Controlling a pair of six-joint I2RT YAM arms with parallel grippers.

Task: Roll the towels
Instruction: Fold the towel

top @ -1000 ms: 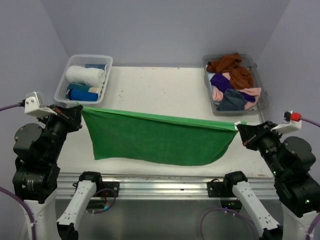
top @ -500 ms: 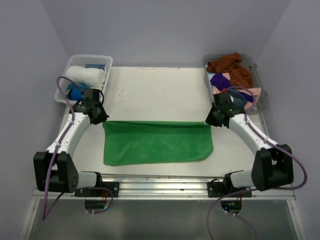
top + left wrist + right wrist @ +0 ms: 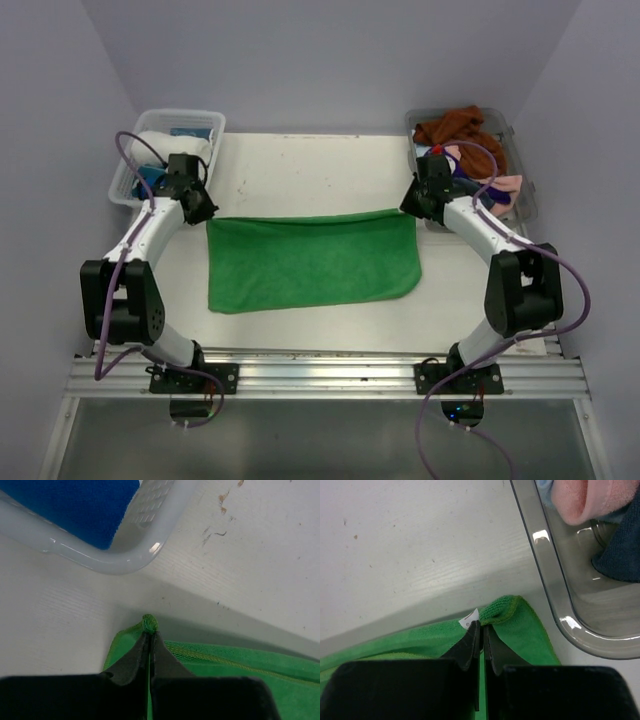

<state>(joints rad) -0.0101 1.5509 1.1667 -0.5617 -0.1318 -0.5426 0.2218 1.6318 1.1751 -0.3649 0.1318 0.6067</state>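
Observation:
A bright green towel (image 3: 310, 262) lies on the white table with its far edge held up. My left gripper (image 3: 203, 213) is shut on its far left corner (image 3: 149, 624). My right gripper (image 3: 411, 205) is shut on its far right corner (image 3: 506, 609), beside a small white label (image 3: 469, 619). Rolled white (image 3: 170, 150) and blue (image 3: 155, 184) towels lie in the white basket (image 3: 130, 190) at the back left. Rust-brown (image 3: 462, 135), purple (image 3: 462, 160), pink (image 3: 505, 188) and slate grey (image 3: 485, 205) towels are heaped in the clear tub (image 3: 524, 212) at the back right.
The basket's corner (image 3: 125, 562) is close beyond my left fingers. The tub's wall (image 3: 555, 590) is close to the right of my right fingers. Bare table (image 3: 310, 175) lies beyond the green towel. A metal rail (image 3: 320, 370) runs along the near edge.
The green towel went from hanging stretched in the air to lying on the table with its far edge still held up. Both grippers then moved further back with its far corners.

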